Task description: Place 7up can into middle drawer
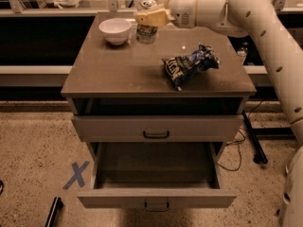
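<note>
The 7up can [147,33], silver top and pale green-white label, is held upright at the back of the cabinet top, just right of the white bowl. My gripper [151,17] comes in from the right. Its yellow fingers [142,18] are shut around the can's upper half. I cannot tell whether the can's base touches the top. The middle drawer [156,197] is pulled far out at the bottom front. It has a dark floor, a slim front panel and a small bar handle [156,205], and nothing lies in it.
A white bowl [115,30] sits at the back left of the cabinet top [118,72]. A blue-and-white chip bag [189,64] lies right of centre. A taller-fronted drawer [156,126] above the open one is closed. A blue tape X [75,175] marks the floor on the left.
</note>
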Controlling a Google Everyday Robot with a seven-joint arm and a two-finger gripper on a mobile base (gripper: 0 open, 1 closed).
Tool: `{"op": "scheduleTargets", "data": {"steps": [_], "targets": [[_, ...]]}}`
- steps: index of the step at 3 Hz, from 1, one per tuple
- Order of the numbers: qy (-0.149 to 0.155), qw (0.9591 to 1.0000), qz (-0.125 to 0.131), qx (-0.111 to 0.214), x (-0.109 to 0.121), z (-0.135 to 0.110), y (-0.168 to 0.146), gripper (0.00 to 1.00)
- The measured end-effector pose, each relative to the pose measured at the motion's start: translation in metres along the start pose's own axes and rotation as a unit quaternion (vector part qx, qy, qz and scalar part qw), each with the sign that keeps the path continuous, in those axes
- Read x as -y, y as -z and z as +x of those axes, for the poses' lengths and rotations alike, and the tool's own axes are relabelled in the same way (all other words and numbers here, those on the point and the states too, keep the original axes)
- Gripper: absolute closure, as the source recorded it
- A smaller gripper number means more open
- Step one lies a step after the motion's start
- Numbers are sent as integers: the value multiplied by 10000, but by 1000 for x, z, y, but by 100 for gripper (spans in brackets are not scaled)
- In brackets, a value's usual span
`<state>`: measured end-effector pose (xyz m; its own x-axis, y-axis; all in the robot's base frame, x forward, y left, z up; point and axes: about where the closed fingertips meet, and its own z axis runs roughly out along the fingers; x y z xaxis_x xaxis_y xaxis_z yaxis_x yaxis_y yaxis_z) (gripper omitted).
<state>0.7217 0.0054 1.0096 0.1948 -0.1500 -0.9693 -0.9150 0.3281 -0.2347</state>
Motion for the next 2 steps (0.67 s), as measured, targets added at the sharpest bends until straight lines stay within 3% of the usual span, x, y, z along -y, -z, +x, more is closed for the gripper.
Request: {"op": "scheduleTargets", "data": {"steps": [1,2], "targets": [[31,9972,-752,44,-69,-14,12,100],[-283,9925,-1186,6,-135,-1,47,100]]}}
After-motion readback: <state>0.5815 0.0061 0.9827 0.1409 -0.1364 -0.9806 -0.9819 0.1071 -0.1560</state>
